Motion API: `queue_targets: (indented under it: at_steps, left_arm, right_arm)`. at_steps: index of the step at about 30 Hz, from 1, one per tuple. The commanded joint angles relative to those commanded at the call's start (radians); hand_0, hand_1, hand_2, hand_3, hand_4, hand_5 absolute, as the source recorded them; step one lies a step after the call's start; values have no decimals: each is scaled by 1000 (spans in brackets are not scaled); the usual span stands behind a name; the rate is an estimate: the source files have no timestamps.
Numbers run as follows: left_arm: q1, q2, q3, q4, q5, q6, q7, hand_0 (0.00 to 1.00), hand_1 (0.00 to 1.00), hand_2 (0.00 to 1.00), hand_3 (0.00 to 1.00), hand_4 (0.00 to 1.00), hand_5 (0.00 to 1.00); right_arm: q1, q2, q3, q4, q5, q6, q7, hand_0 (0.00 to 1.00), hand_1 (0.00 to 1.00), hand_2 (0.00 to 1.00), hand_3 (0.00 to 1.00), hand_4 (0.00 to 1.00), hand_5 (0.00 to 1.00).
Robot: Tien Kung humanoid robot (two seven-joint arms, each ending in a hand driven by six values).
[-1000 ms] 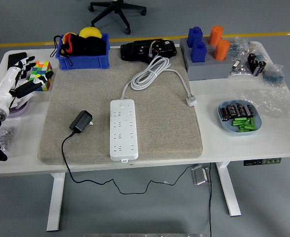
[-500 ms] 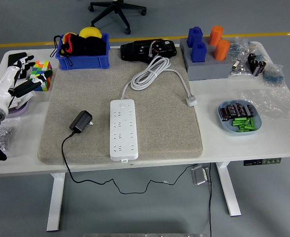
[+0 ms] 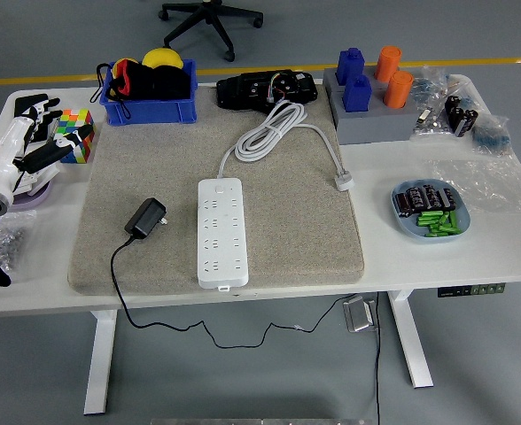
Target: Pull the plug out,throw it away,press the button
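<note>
A white power strip (image 3: 220, 231) lies on the grey mat (image 3: 287, 221), its white cord coiled behind it. A black plug adapter (image 3: 145, 218) lies on the mat to the strip's left, out of the sockets, with its black cable trailing over the table's near edge. My left hand (image 3: 32, 142) is at the table's far left, above a purple disc, fingers spread and holding nothing, well away from the plug and strip. The right arm does not show.
A rainbow cube (image 3: 76, 135) sits by my left hand. A blue bin (image 3: 151, 93) of items, a black device (image 3: 265, 88), and a grey block with blue and orange pegs (image 3: 371, 93) line the far side. A blue dish (image 3: 430, 212) of batteries sits right.
Nothing has moved.
</note>
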Motion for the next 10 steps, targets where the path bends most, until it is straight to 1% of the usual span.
queue_targets:
  at_steps: [10]
  left_arm:
    - [1,0,-1,1,0,-1,0,931,938,903,941,946,632]
  right_arm:
    - [0,-1,-1,0,0,-1,0,776,739,735,741,789,704]
